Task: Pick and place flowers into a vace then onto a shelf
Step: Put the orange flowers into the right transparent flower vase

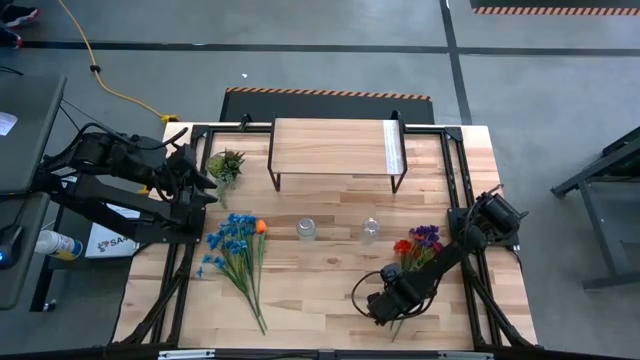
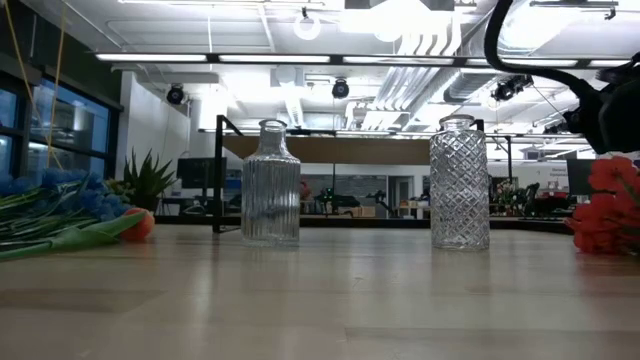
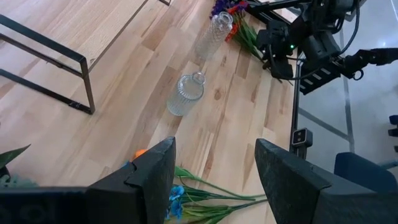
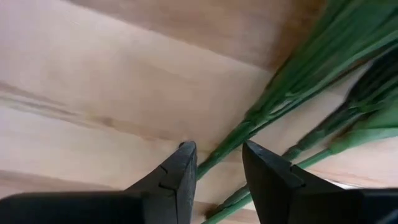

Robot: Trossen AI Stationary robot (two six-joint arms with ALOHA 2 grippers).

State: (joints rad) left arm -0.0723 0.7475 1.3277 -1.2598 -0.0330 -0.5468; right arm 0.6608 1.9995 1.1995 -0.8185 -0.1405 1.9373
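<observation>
Right tool (image 4: pixel 217 165) is down low at the table (image 1: pixel 330 285), fingers straddling the green stems of the red and purple flowers (image 1: pixel 418 243) but not visibly pinching them. From above, the arm hides the stems. Left tool (image 3: pixel 214 163) hangs spread beside the potted plant (image 1: pixel 226 165); blue flowers (image 1: pixel 235 245) lie nearby.

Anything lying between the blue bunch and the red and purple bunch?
Two clear glass vases stand upright on the table between the blue bunch and the red bunch, per the high view.
</observation>
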